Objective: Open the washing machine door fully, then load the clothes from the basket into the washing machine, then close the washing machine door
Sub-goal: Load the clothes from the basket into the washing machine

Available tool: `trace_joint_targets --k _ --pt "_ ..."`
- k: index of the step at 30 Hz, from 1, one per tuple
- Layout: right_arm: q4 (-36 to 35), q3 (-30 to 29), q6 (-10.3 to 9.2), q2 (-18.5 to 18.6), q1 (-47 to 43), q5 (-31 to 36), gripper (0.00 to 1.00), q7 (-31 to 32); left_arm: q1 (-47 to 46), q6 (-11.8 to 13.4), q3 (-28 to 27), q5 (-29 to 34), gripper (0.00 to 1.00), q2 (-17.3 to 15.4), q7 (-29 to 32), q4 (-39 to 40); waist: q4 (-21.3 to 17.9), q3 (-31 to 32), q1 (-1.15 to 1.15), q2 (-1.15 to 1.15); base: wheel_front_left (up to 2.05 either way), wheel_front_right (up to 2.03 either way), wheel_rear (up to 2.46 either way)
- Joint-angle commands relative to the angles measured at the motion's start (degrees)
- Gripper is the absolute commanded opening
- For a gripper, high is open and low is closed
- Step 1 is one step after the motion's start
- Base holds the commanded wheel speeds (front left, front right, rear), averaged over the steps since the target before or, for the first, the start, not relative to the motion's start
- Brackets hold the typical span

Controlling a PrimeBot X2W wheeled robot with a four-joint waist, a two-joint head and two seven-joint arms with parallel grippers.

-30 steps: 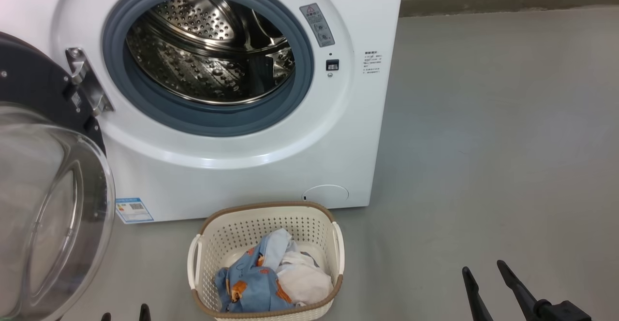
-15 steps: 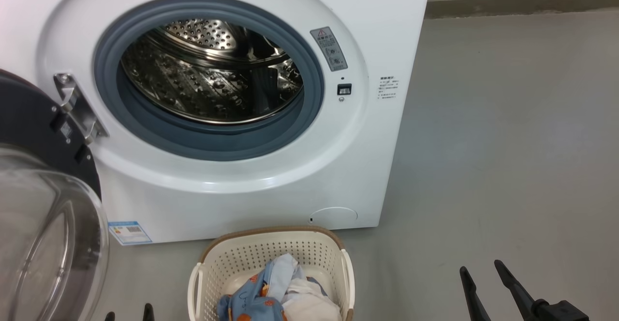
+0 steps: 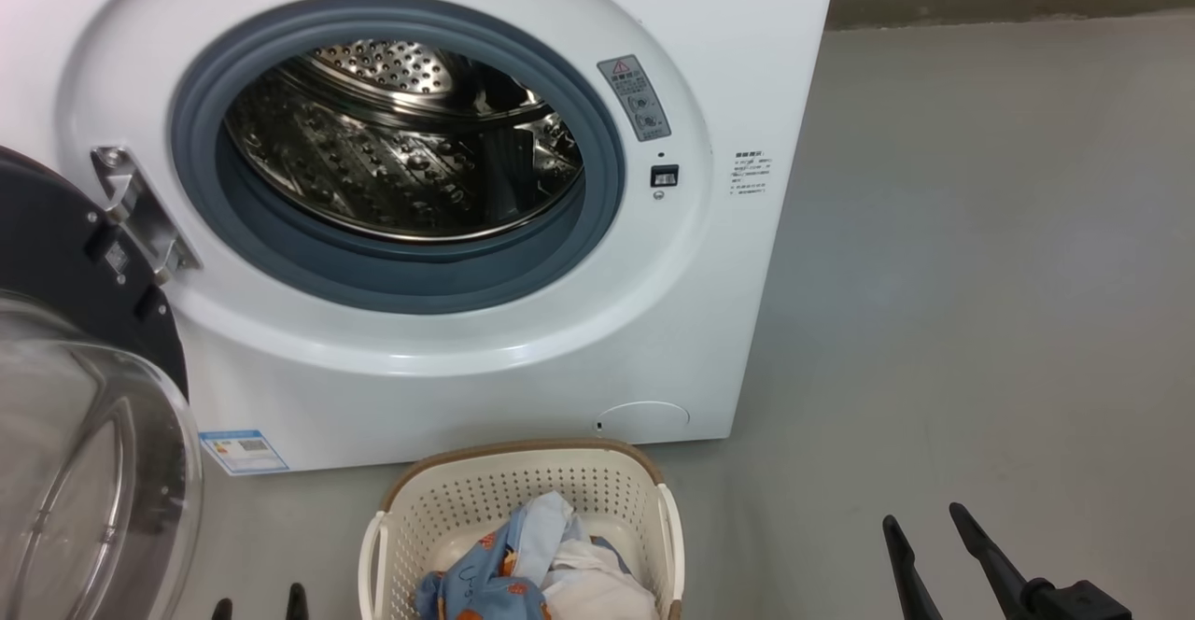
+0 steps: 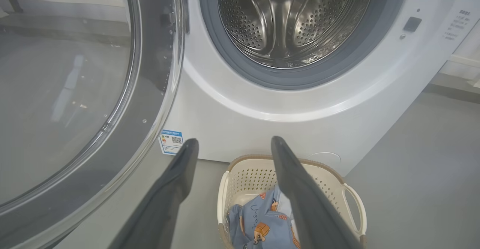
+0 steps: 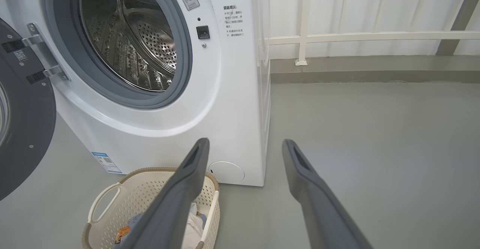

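The washing machine door stands swung out at nine o'clock of the washing machine; the basket sits on the floor at six o'clock, just before the machine's front, the clothes heaped inside; the left pincer hangs fingers apart between the door's edge and the basket; the right pincer, likewise apart, is over bare floor at four o'clock.
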State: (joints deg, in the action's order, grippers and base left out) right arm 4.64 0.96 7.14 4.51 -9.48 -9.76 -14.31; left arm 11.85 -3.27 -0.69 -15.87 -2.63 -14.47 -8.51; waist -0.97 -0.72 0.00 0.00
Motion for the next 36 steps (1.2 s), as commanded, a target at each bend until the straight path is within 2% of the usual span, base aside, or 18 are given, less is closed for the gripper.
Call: trace_joint_targets --k 1,10,15,20,26,31,36 --pt "-1.2 1.5 0.35 0.3 2.0 -0.2 1.0 -0.7 -1.6 0.5 -1.4 0.1 1.0 -0.2 -0.5 1.8 -0.2 -0.4 0.0 0.0 0.0 0.0 0.0" --pt "-1.7 1.8 0.35 -0.7 4.3 -0.2 1.0 -0.7 -3.5 0.0 0.6 0.1 1.0 -0.2 -0.5 1.5 -2.4 -5.7 0.0 0.0 0.0 0.0 0.0" --pt "-2.0 2.9 0.35 -1.3 6.8 -0.2 1.0 -0.7 -7.1 -1.2 2.5 -0.9 1.0 -0.3 0.3 -3.2 -4.6 -11.1 0.0 0.0 0.0 0.0 0.0" --pt "-2.3 4.4 0.35 -1.6 10.3 -0.4 1.0 -0.7 -13.1 -2.7 4.2 -3.1 1.0 -1.3 4.9 -8.2 -7.6 -17.5 0.0 0.0 0.0 0.0 0.0" --pt "-2.6 6.5 0.35 -1.6 14.4 -3.5 1.0 -0.7 -20.0 -3.8 6.6 -5.4 1.0 -4.4 11.7 -13.7 -11.5 -24.0 0.0 0.0 0.0 0.0 0.0" --pt "-2.6 8.2 0.35 -1.6 16.6 -5.4 1.0 -0.7 -23.9 -4.0 8.1 -7.0 1.0 -6.9 16.1 -17.4 -14.3 -27.3 0.0 0.0 0.0 0.0 0.0" --pt "-2.8 9.4 0.35 -1.6 17.9 -6.5 1.0 -0.7 -26.2 -4.1 8.5 -8.1 1.0 -7.7 19.0 -20.6 -16.0 -29.4 0.0 0.0 0.0 0.0 0.0"
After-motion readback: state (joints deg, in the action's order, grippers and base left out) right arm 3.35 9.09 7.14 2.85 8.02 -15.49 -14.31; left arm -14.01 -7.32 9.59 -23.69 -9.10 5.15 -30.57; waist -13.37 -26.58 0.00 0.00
